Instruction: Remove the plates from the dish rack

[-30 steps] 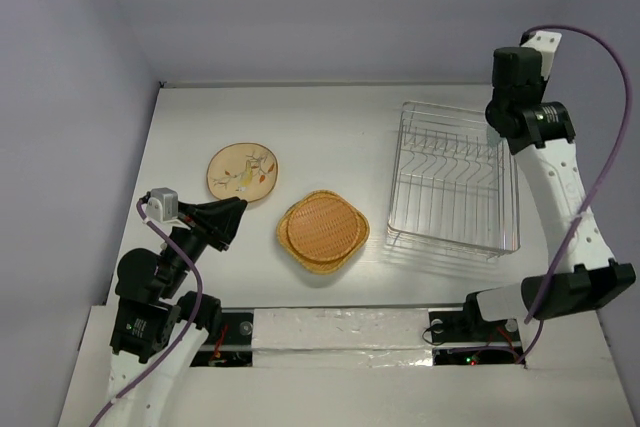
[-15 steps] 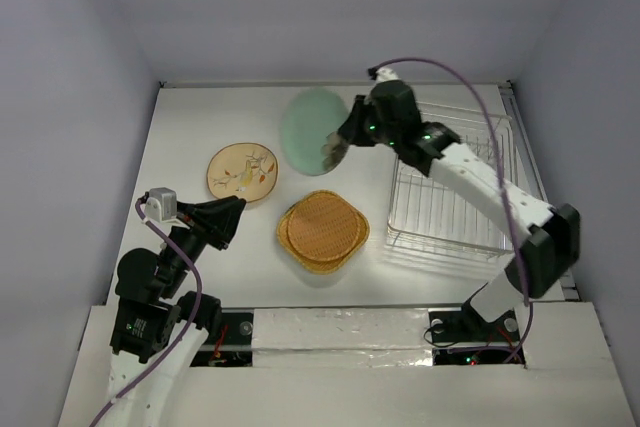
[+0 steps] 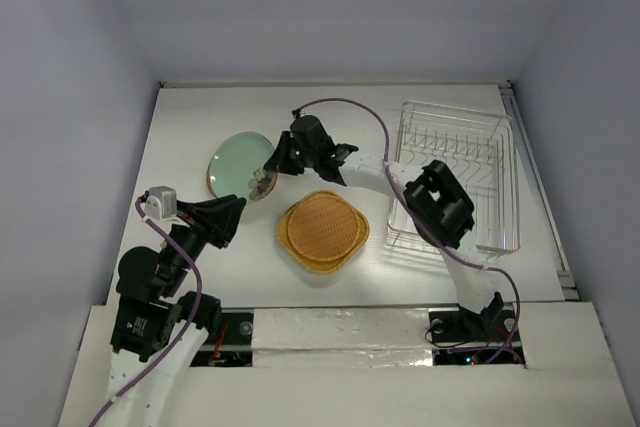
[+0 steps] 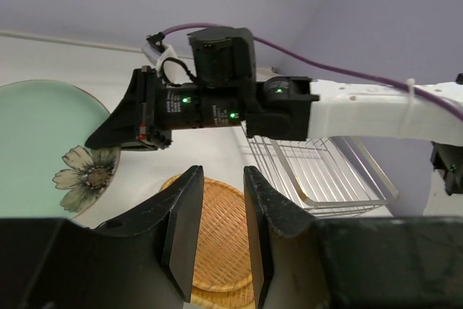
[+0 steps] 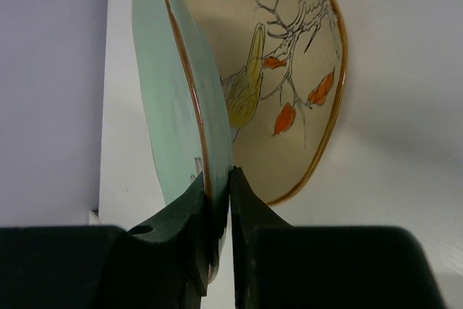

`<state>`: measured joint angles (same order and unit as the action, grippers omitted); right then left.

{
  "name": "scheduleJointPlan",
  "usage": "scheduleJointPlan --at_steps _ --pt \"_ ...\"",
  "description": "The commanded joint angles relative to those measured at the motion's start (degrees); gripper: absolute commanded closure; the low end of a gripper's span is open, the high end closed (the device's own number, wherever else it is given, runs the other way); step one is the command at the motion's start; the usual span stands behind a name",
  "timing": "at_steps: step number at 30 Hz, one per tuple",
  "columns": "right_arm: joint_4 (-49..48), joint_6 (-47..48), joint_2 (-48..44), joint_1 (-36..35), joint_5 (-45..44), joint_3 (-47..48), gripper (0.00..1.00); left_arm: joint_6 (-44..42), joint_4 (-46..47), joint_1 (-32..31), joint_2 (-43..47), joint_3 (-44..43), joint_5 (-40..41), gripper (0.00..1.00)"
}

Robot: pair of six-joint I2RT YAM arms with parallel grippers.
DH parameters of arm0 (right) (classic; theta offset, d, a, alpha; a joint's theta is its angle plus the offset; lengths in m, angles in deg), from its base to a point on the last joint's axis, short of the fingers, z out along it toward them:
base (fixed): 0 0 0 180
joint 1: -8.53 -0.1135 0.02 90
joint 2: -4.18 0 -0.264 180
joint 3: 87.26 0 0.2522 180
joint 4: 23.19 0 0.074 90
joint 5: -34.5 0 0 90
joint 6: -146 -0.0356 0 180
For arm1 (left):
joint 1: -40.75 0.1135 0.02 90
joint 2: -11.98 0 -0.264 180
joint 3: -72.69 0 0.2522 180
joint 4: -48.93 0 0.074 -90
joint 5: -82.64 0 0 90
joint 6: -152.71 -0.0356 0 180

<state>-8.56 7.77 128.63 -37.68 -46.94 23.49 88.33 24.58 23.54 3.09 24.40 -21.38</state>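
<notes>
- The left gripper [image 4: 217, 233] hovers over the near left part of the table [image 3: 340, 117]. Its jaws are parted a little and hold nothing, and it points toward the far right.
- A stack of yellow and orange woven plates [image 3: 322, 230] lies flat near the middle of the table. Bare table shows on its near, left and far sides, and a narrow gap separates it from the dish rack's near left corner.
- The dish rack [image 3: 470, 172] sits on the right. Its right side is close to the table's right edge and its far side is close to the far edge.
- The right arm [image 3: 440, 205] crosses above the rack's near left corner and reaches left past the woven stack.
- The right gripper [image 5: 218, 187] is clamped on the rim of the pale green plate [image 5: 163, 99]. The plate is held nearly flat at the left-centre of the table, and a flower drawing [image 4: 90, 175] shows near its rim.
- The cream plate [image 5: 289, 85] lies directly under and behind the green one. It has a brown rim and a drawing of a bird on a branch with orange leaves. Whether the two plates touch cannot be told.
- A small strip of bare table lies between these plates and the left wall. A slightly narrower bare band runs beyond them to the far wall.
</notes>
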Motion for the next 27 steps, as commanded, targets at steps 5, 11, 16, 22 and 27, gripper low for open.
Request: scheduleJointPlan --at_steps 5,11,16,22,27 --pt "-12.03 -7.58 4.13 -0.62 2.87 9.36 0.95 0.21 1.98 -0.28 -1.31 -0.72 0.14 0.74" --pt "-8.35 -7.58 6.34 -1.24 2.43 10.24 0.55 0.39 1.98 0.25 -1.31 -0.72 0.13 0.74" --pt "-3.42 -4.00 5.73 -1.77 0.77 9.88 0.15 0.30 1.89 0.25 -1.40 -0.72 0.22 0.74" --pt "7.74 3.91 3.18 -2.30 -3.89 9.97 0.00 0.39 1.89 0.25 -1.40 -0.81 0.31 0.74" --pt "14.85 8.67 0.72 -2.30 -8.20 9.80 0.00 0.39 1.89 0.25 -1.66 -0.81 0.40 0.74"
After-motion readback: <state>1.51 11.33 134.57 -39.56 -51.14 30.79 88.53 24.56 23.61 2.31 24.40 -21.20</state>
